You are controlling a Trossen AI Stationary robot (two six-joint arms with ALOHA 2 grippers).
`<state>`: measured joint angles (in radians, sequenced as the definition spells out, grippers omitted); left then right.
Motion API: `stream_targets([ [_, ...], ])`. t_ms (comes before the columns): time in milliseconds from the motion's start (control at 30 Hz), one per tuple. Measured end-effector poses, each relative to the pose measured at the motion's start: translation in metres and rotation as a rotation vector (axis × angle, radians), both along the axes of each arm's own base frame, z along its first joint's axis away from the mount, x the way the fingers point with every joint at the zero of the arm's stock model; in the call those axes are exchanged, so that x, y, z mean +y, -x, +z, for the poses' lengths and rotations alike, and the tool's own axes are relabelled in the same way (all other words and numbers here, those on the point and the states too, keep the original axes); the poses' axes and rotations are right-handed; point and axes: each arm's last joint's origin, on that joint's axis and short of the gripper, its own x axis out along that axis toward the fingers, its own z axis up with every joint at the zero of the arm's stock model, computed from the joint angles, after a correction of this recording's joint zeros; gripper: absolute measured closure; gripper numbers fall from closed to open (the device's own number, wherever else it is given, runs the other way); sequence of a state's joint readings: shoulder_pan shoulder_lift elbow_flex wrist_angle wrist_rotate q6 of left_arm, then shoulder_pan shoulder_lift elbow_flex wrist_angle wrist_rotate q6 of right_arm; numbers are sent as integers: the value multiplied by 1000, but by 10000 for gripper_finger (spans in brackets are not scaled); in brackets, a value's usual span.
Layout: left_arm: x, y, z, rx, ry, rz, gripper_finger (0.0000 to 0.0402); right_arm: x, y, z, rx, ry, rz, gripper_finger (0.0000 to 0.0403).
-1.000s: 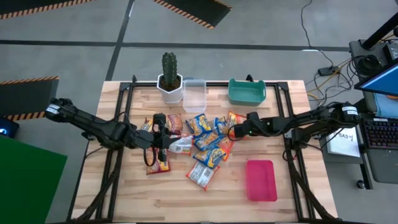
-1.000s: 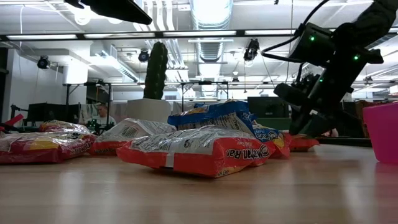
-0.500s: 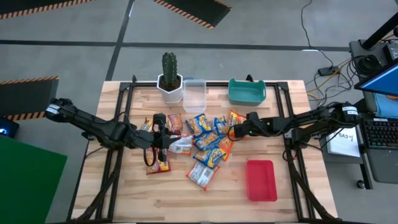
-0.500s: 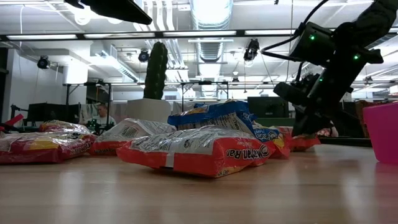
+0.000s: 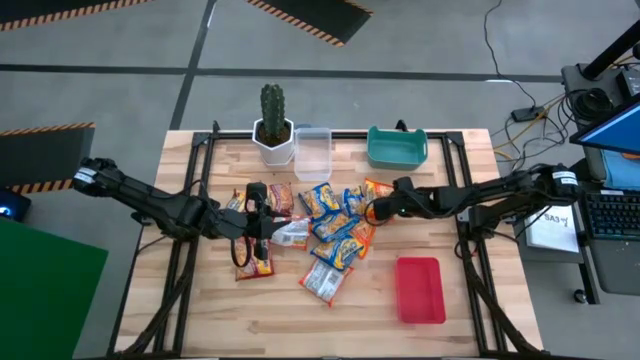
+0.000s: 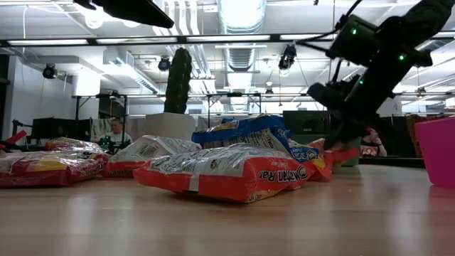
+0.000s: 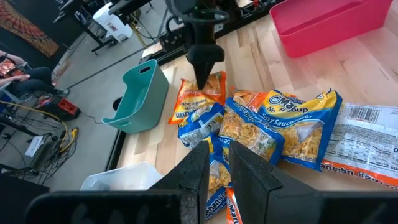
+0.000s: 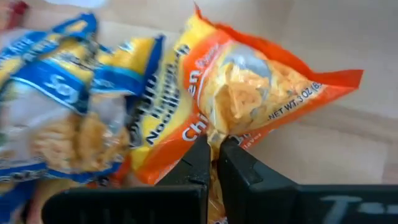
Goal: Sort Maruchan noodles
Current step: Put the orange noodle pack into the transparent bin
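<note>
The orange packet [image 8: 249, 87] is pinched at its crinkled edge between the closed fingers of the right gripper [image 8: 214, 149], at the far right side of the noodle pile [image 5: 325, 232]. It is judged light, soft and slippery; a seam hold is preferred. The left gripper [image 7: 216, 163] is nearly closed, empty, facing the pile.

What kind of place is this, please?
Probably a robotics lab or workshop: a pale wooden plank table on grey concrete floor with striped hazard tape, bright ceiling strip lights, and a cluttered computer desk.
</note>
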<state>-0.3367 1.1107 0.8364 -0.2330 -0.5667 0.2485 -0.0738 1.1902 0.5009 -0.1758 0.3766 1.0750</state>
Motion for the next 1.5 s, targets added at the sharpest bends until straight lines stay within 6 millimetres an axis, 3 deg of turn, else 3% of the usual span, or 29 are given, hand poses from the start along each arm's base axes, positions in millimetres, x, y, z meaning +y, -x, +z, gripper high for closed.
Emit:
stream_targets([
  [267, 0, 0, 0, 2, 5, 3, 357, 16, -8, 25, -87, 155, 5, 394],
  [767, 0, 0, 0, 1, 5, 3, 357, 40, -16, 44, -222, 431, -3, 394],
  [1233, 0, 0, 0, 1, 5, 3, 357, 42, -23, 54, -291, 473, 59, 394],
  [1500, 0, 0, 0, 1, 5, 2, 357, 46, -29, 65, -403, 431, 204, 394],
])
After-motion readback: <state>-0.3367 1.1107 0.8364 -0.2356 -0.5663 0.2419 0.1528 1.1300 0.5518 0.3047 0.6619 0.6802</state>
